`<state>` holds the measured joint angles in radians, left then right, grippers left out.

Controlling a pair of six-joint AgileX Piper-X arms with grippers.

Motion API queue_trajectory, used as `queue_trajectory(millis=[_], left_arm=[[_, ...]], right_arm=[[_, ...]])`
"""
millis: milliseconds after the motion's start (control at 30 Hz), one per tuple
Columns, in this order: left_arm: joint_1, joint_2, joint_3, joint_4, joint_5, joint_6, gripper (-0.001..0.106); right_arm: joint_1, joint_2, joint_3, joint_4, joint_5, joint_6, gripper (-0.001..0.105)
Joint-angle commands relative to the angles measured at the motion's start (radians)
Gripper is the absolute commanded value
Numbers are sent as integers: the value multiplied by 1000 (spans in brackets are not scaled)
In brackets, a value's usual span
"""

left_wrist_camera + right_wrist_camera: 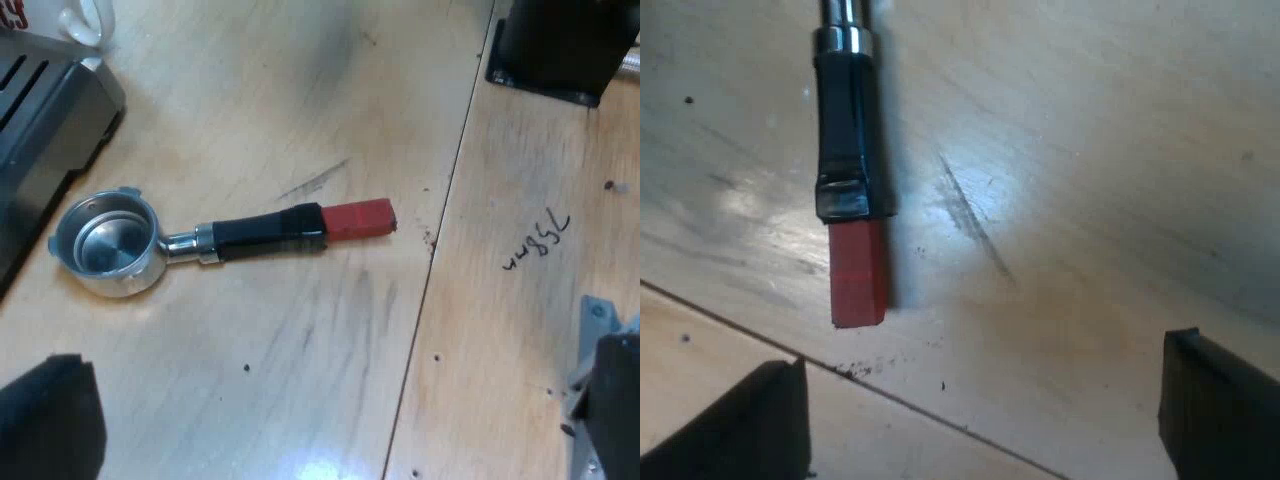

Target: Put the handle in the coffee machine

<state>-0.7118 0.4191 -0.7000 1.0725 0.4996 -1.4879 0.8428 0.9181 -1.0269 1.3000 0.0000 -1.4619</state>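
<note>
So here's where things stand. The holder [200, 242] is lying flat on the wooden table [300, 380], loose, not locked into anything. Its metal cup [105, 240] faces up and sits just beside the dark corner of the espresso machine [50, 120], so close I can't tell whether they touch. The black grip [265, 232] runs away from the machine and finishes in the red end [357, 219], which stops just short of the seam [440, 230] between two boards of the table. A bit of white mug [85, 22] pokes out past the machine. There's a dark scratch [312, 180] in the wood near the grip and some pencil scribble [538, 242] on the next board. A black block [560, 45] stands well apart from the holder, across the seam.

My left jaws are spread wide with nothing between them. They hang over the table near the holder without touching it, one tip on the cup's side and the other over the next board.

My right jaws are wide too, and empty. They're close over the red end, which lies on the wood just beyond the tips, nearer one tip than the other, with no contact. From there I can also see the shiny neck [845, 25] at the far end of the grip, plus that same scratch beside the grip.
</note>
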Motion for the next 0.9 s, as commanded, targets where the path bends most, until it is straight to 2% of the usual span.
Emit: queue_trajectory(millis=[33, 100, 300, 367, 400, 433, 533, 633, 667, 700, 900], left_arm=[[-3, -1, 31, -42, 15, 4, 104], [-3, 1, 68, -78, 50, 4, 104], [-3, 0, 134, -99, 60, 4, 104], [-3, 0, 163, -134, 74, 4, 104], [-3, 0, 170, -145, 79, 4, 104], [-3, 0, 182, -164, 82, 4, 104], [-3, 0, 201, -193, 81, 4, 104], [-3, 0, 221, -219, 81, 4, 104], [-3, 0, 229, -225, 84, 4, 104], [-3, 0, 233, -226, 89, 4, 104], [-3, 0, 238, -230, 125, -6, 104]], right_arm=[[37, 21, 27, -36, 21, 36, 72], [71, 37, 69, -82, 21, 64, 72], [100, 53, 156, -140, 21, 115, 70], [99, 56, 186, -154, 25, 120, 63], [99, 56, 189, -156, 26, 121, 63], [99, 55, 209, -178, 25, 144, 53], [99, 55, 211, -182, 25, 147, 52], [99, 55, 228, -206, 25, 166, 44], [99, 55, 284, -275, 25, 183, 4], [99, 55, 292, -286, 25, 183, -1], [99, 116, 310, -346, 25, 196, 0]])
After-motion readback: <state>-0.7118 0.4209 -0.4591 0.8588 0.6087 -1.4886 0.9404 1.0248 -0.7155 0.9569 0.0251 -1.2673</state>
